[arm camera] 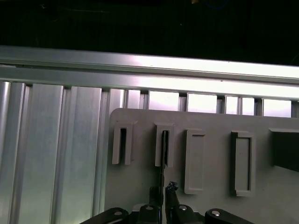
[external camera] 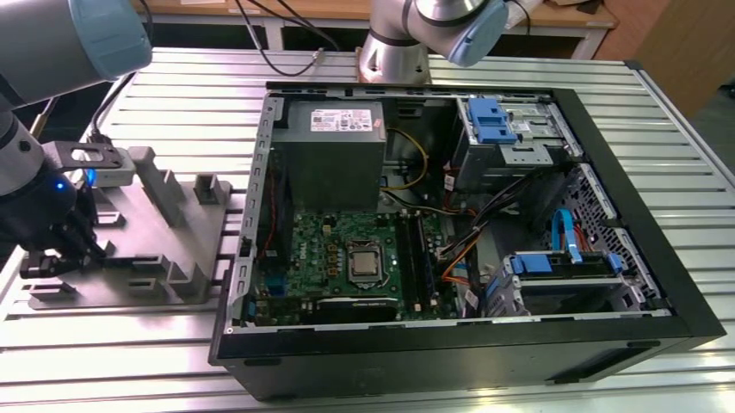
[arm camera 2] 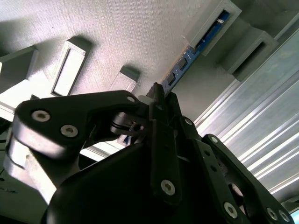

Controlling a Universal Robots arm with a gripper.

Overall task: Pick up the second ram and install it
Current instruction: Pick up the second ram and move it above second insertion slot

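Ram point(arm camera 2: 200, 45): thin flat stick with a bluish board, set on edge. Its far end sat in a narrow raised slot of the tray point(arm camera 2: 117, 32). In the first wrist view it was a dark sliver seen edge-on. The pincer point(arm camera 2: 155, 99), black with bolted links, was pinching the ram's near end. The tray was matte grey and moulded with rectangular pockets. It lay on the ribbed aluminium surface point(external camera: 172, 95) at the exterior view's left. Just beside it was an open black case point(external camera: 460, 353) with a green motherboard point(external camera: 333, 249) inside.
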